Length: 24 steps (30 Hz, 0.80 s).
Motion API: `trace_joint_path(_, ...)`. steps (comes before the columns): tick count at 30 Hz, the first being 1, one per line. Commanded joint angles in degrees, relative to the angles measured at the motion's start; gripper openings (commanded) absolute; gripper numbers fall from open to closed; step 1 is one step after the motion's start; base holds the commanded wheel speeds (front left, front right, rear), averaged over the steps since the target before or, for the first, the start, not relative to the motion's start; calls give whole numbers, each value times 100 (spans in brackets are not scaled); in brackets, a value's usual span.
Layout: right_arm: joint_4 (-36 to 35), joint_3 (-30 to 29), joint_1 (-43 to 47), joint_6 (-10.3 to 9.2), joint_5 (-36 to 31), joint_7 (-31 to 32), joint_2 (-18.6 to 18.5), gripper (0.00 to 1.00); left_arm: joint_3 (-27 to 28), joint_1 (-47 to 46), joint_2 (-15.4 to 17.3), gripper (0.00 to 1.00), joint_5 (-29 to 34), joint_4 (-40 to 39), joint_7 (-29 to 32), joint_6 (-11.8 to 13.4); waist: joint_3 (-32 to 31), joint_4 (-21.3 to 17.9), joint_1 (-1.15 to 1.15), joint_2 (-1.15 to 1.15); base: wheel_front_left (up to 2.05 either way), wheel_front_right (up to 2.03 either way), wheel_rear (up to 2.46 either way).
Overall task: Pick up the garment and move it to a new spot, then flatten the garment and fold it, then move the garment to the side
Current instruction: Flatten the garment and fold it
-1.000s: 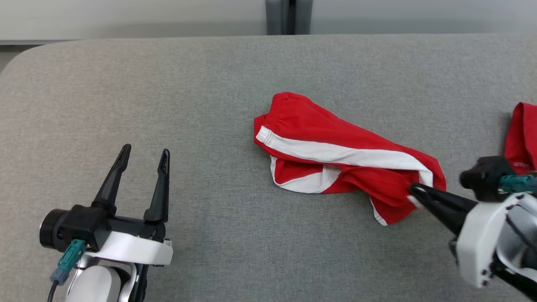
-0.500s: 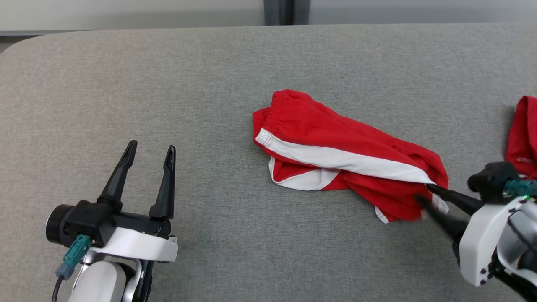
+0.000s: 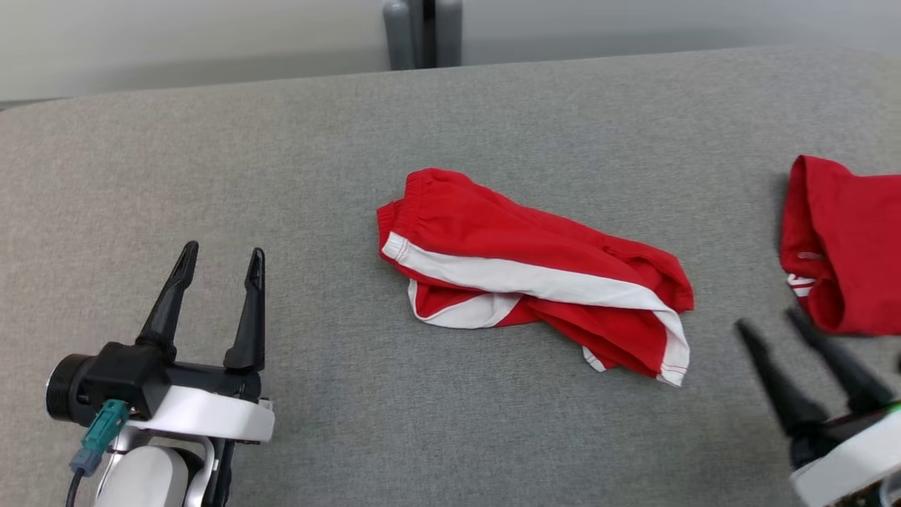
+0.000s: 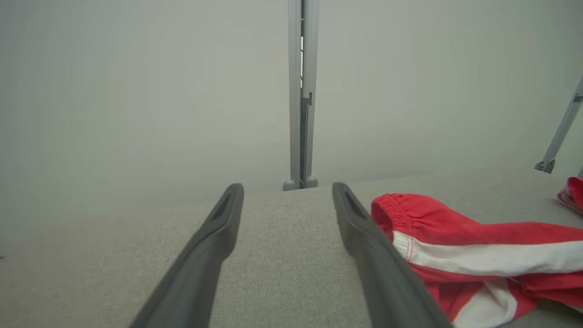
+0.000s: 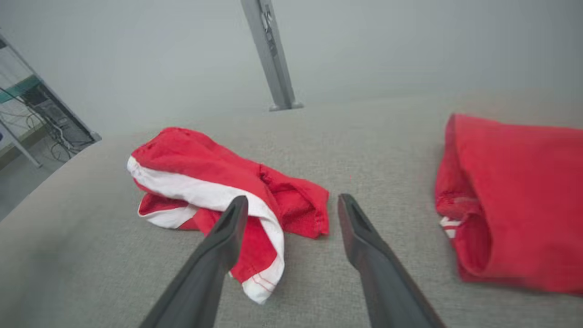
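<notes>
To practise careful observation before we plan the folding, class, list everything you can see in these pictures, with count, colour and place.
garment: one, red with white stripes, crumpled mid-surface
second garment: one, red, bundled at the surface's right
surface: one, grey fabric, under everything
post: one, grey metal, behind the far edge
left tool: one, dark, open, lower left, touching nothing
right tool: one, dark, open, lower right, pointing between the garments, holding nothing

Matt cloth garment (image 3: 507,236), rough woven fabric tabletop (image 3: 246,155)
</notes>
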Motion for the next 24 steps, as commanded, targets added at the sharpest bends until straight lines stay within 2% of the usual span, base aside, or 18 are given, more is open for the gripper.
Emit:
trace_joint_path(1,-34,-203,5,2,-91,-177,142,100,23,5,41,100,-26,-38,27,41,-65,-55,0,0,0,0,0)
trace_joint_path(5,-54,-720,-203,2,-547,-736,742,100,45,39,83,100,27,-119,58,117,-153,-80,0,0,0,0,0)
trace_joint_path(10,85,-803,-437,1,-1164,-1166,1159,100,44,135,100,100,45,-252,111,190,-314,-41,0,0,0,0,0)
trace_joint_path(16,495,-556,-365,1,-1767,-1345,1373,100,10,410,101,100,11,-423,246,300,-555,3,0,0,0,0,0)
trace_joint_path(24,849,-447,-190,0,-1980,-1485,1478,100,-18,868,62,100,-49,-527,333,451,-854,-21,0,0,0,0,0)
